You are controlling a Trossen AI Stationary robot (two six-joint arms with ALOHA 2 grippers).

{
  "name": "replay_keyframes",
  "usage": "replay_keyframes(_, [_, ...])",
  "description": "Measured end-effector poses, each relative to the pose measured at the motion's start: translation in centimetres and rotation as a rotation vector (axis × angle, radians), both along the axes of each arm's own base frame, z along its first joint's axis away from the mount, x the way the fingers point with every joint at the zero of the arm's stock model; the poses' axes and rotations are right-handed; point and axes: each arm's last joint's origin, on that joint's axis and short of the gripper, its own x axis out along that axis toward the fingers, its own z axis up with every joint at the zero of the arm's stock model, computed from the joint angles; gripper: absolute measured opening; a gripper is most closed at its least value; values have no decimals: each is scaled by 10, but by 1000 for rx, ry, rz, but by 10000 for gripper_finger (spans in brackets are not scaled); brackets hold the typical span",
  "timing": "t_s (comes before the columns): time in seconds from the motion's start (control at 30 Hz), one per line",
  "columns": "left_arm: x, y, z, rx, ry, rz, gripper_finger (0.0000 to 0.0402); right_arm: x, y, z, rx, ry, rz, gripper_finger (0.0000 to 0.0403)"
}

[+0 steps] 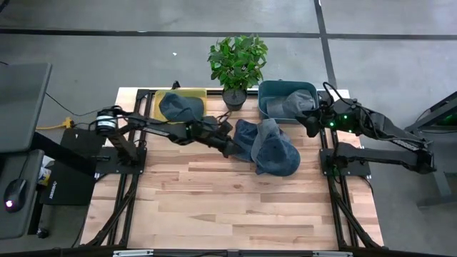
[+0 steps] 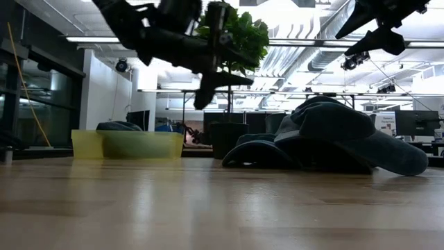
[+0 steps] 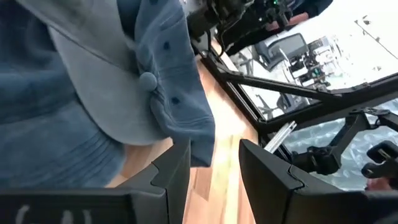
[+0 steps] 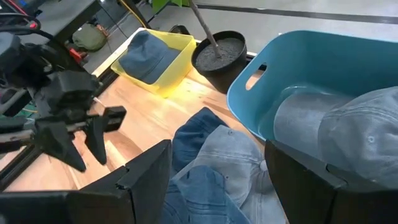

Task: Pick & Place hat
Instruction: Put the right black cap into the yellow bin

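1. The left claw (image 1: 232, 145) hangs spread and empty above the counter (image 1: 235, 203), the pile of hats (image 1: 269, 146) just beside its tips.
2. The right claw (image 1: 311, 123), spread, hovers beside the blue bin (image 1: 268, 93), whose hat (image 4: 354, 134) is cut off.
3. A yellow bin (image 1: 156, 103) half hides another hat (image 1: 180, 108).

The left arm stretches across the table's far half toward its middle, and the left gripper (image 1: 233, 145) hangs above the surface with its fingers (image 3: 175, 177) parted and empty. The right arm folds inward from the right side, its right gripper (image 1: 311, 123) raised, fingers (image 4: 147, 169) spread wide.
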Motion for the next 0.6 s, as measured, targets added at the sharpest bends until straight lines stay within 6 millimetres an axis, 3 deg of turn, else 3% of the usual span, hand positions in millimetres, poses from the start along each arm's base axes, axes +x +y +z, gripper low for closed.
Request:
replay_keyframes(0.23, [22,0,-7,-101,38,-65,136,0,1,-1,-1,11,0,252])
replay_keyframes(0.37, [28,-1,-23,-170,121,-90,136,-1,1,-2,4,19,2,252])
replay_keyframes(0.47, [34,-1,-19,-169,85,-111,136,0,2,-3,39,14,19,252])
replay_keyframes(0.6, [32,0,-25,-175,119,-106,136,8,3,-20,122,52,86,252])
